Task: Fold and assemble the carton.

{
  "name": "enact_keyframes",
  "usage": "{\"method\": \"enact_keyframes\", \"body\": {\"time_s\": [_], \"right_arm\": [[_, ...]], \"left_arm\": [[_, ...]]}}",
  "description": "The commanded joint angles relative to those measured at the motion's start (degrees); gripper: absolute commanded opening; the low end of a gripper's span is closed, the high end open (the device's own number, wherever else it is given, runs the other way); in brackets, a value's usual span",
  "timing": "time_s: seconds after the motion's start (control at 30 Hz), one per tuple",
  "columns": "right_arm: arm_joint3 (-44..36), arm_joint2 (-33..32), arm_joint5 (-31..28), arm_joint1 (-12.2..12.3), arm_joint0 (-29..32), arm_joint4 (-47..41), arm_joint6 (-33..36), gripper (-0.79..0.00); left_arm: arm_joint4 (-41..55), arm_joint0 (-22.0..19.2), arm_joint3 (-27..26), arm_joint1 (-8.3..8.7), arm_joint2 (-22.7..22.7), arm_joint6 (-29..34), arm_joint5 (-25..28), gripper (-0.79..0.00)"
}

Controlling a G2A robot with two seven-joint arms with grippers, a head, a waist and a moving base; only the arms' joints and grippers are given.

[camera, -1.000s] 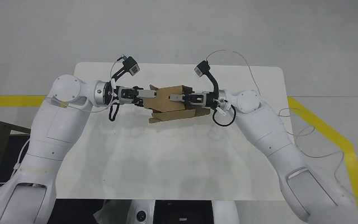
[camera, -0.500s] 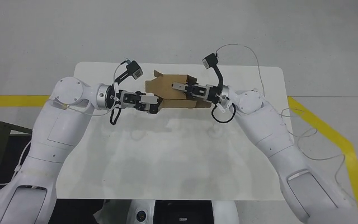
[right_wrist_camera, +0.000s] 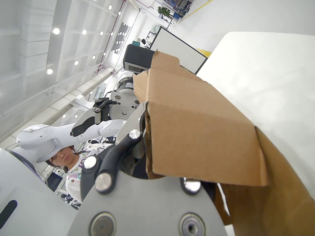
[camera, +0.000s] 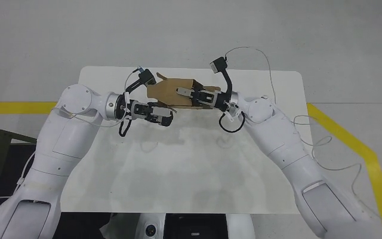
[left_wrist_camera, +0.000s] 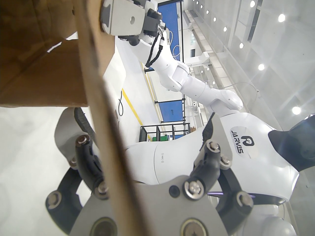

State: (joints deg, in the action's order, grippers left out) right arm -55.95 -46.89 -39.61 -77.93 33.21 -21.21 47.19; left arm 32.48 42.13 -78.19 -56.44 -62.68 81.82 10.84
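I am holding the carton (camera: pixel 162 92), a plain brown corrugated box that is partly opened into a sleeve, with its end flaps standing loose and unfolded. It is lying lengthwise over the far middle of the table (camera: pixel 179 179) and appears to be hanging clear of the surface, though the top view is not settling this. My right gripper (camera: pixel 181 91) is clamping one wall. One panel is running edge-on between the spread fingers of my left gripper (camera: pixel 169 117).
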Motion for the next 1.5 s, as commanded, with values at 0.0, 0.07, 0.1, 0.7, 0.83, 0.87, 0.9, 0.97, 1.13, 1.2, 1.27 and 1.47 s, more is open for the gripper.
{"method": "enact_keyframes", "body": {"time_s": [0.0,0.07,0.1,0.7,0.83,0.87,0.9,0.97,1.13,1.2,1.27,1.47], "right_arm": [[0.41,0.26,-0.16,-0.29,-0.12,-0.71,0.38,-0.785],[0.82,0.51,-0.33,-0.58,-0.25,-1.48,0.92,-0.785],[1.07,0.6,-0.45,-0.72,-0.34,-1.72,1.16,-0.785],[3.7,-4.01,0.25,0.1,0.3,-1.59,3.87,-0.785],[1.77,-6.77,2.33,1.42,2.27,-1.07,5.75,-0.785],[1.1,-7.47,2.81,1.74,2.94,-1.12,6.16,-0.785],[0.61,-7.95,3.12,1.95,3.41,-1.19,6.38,-0.785],[-1.09,-9.3,4.1,2.54,4.88,-1.56,7.17,-0.785],[-5.54,-11.94,6.73,3.73,8.15,-2.52,9.43,-0.785],[-6.46,-12.33,7.27,3.92,8.89,-2.81,9.95,-0.785],[-7.41,-12.53,7.62,4.02,9.52,-3.33,10.56,-0.785],[-8.04,-12.06,6.79,3.72,9.72,-4.93,10.55,-0.785]], "left_arm": [[0.02,0.01,0.0,0.0,-0.06,-0.05,0.07,0.0],[-0.02,-0.02,0.05,0.01,-0.12,-0.1,0.01,0.0],[0.0,-0.02,0.05,0.0,-0.15,-0.15,0.08,0.0],[-0.13,-1.22,3.73,0.3,-2.42,-1.31,0.71,0.0],[-1.11,-1.98,5.69,0.44,-3.3,-2.41,1.36,0.0],[-2.14,-2.21,6.2,0.51,-3.47,-2.96,1.82,0.0],[-3.47,-2.39,6.54,0.57,-3.55,-3.49,2.32,0.0],[-6.28,-2.48,7.73,0.63,-3.36,-5.2,3.08,0.0],[-10.63,-3.35,11.37,0.45,-2.16,-8.73,2.63,0.0],[-13.05,-3.58,12.25,0.38,-1.5,-10.17,3.14,0.0],[-15.38,-3.95,13.12,0.26,-0.72,-11.53,3.42,0.0],[-20.52,-4.02,13.28,0.01,1.02,-14.49,4.44,0.0]]}}
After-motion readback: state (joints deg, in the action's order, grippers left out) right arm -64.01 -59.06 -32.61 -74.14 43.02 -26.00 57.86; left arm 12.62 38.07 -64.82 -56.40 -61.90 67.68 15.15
